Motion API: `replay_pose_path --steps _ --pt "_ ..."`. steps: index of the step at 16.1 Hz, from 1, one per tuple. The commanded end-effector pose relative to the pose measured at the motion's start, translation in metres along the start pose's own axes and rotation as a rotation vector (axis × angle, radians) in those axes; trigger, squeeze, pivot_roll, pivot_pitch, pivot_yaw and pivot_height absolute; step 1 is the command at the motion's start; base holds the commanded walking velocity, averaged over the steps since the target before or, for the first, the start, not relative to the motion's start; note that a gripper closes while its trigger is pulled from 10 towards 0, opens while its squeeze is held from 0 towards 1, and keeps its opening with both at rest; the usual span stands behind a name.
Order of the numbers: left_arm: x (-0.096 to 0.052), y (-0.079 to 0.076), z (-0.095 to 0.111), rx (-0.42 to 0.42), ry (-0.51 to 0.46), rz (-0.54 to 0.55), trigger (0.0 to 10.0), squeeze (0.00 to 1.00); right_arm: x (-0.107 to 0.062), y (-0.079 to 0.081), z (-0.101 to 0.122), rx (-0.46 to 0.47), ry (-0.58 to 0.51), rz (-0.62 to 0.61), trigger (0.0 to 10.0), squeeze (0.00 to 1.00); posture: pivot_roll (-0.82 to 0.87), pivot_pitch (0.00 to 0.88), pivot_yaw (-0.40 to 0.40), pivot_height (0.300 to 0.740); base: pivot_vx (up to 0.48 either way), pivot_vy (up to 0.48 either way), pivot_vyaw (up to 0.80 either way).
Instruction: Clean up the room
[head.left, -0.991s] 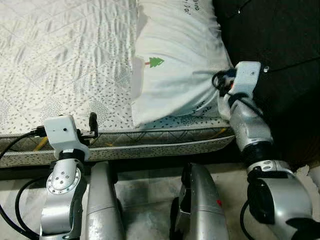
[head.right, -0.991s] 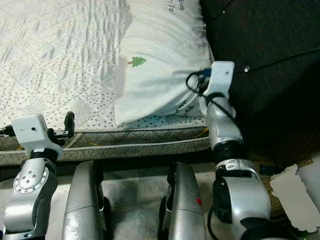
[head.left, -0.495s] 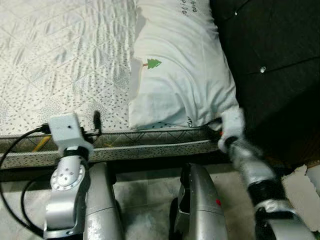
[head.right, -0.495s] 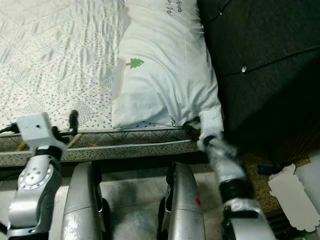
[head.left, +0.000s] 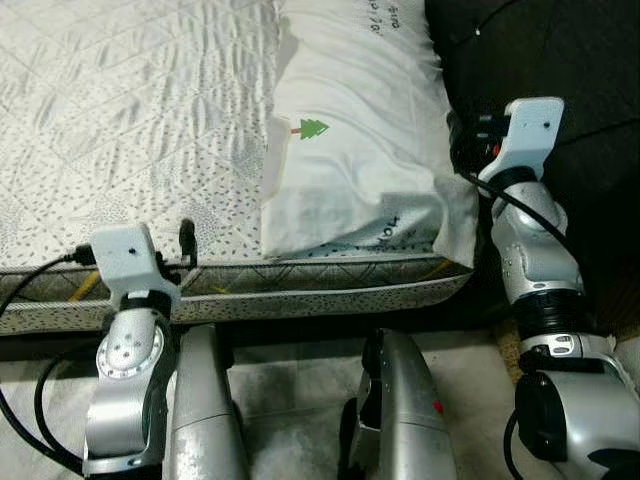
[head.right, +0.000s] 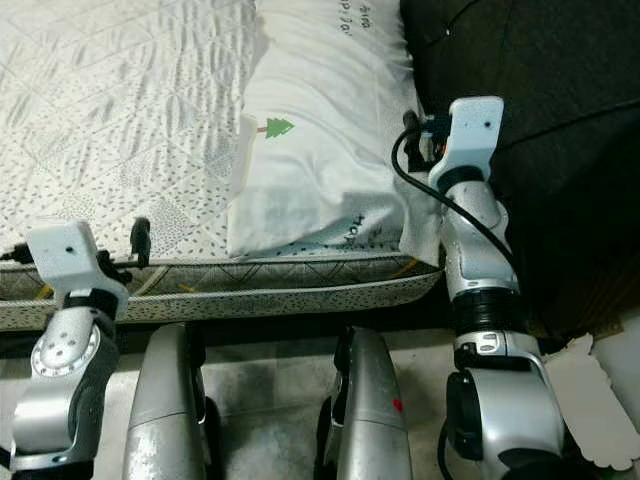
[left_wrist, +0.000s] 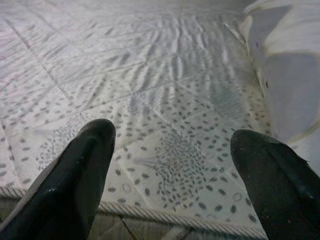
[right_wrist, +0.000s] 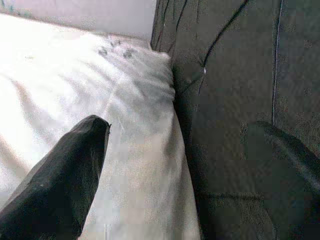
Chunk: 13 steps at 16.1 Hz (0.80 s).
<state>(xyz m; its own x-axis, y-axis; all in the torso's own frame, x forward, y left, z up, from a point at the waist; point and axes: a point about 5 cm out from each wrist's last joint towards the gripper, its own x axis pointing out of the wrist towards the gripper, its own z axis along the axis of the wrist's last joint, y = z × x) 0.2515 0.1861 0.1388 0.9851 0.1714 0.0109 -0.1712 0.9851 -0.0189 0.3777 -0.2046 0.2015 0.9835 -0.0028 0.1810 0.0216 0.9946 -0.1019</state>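
The quilted mattress (head.left: 130, 120) runs past the frame's edges. The white pillow (head.left: 355, 150), top cut off, lies lengthwise beside the dark headboard (right_wrist: 240, 100). The right gripper (right_wrist: 175, 165), wide open and empty, straddles their seam. The left gripper (left_wrist: 172, 165) gapes empty over the mattress edge.

**Count of things in view**

1 mattress (head.left: 120, 130), 1 white pillow (head.left: 350, 140) printed with 1 green tree (head.left: 313, 127), 1 dark padded headboard (head.left: 560, 50), 2 silver arms, 2 grippers: left (left_wrist: 170, 165) and right (right_wrist: 180, 165), each with 2 black fingers spread apart.
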Motion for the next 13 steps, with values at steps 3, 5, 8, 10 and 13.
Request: replay_pose_path --steps 3,5,8,10,13 --pt "-0.001 0.001 0.0 0.009 0.005 0.002 10.0 0.0 0.005 0.002 -0.017 0.023 0.094 -0.023 10.0 1.0 0.13 0.131 -0.076 0.537 0.0 0.0 0.0" --pt "0.002 -0.004 0.0 0.006 0.003 -0.014 10.0 0.0 0.012 0.019 -0.017 0.05 0.078 -0.039 10.0 1.0 0.13 0.135 -0.073 0.537 0.0 0.0 0.0" --pt "0.006 -0.013 0.014 -0.024 -0.043 -0.033 10.0 0.0 0.018 0.057 -0.026 0.102 0.155 -0.035 10.0 1.0 0.17 0.158 -0.083 0.537 0.0 0.0 0.0" --pt "-0.003 -0.014 0.014 -0.029 -0.044 -0.054 10.0 0.0 0.012 0.071 -0.043 0.136 0.268 -0.046 10.0 1.0 0.18 0.176 -0.091 0.537 0.0 0.0 0.0" --pt "-0.017 -0.011 0.007 -0.018 -0.006 -0.046 10.0 0.0 -0.005 0.075 -0.077 0.082 0.463 -0.089 10.0 0.0 0.2 0.216 -0.095 0.537 0.0 0.0 0.0"
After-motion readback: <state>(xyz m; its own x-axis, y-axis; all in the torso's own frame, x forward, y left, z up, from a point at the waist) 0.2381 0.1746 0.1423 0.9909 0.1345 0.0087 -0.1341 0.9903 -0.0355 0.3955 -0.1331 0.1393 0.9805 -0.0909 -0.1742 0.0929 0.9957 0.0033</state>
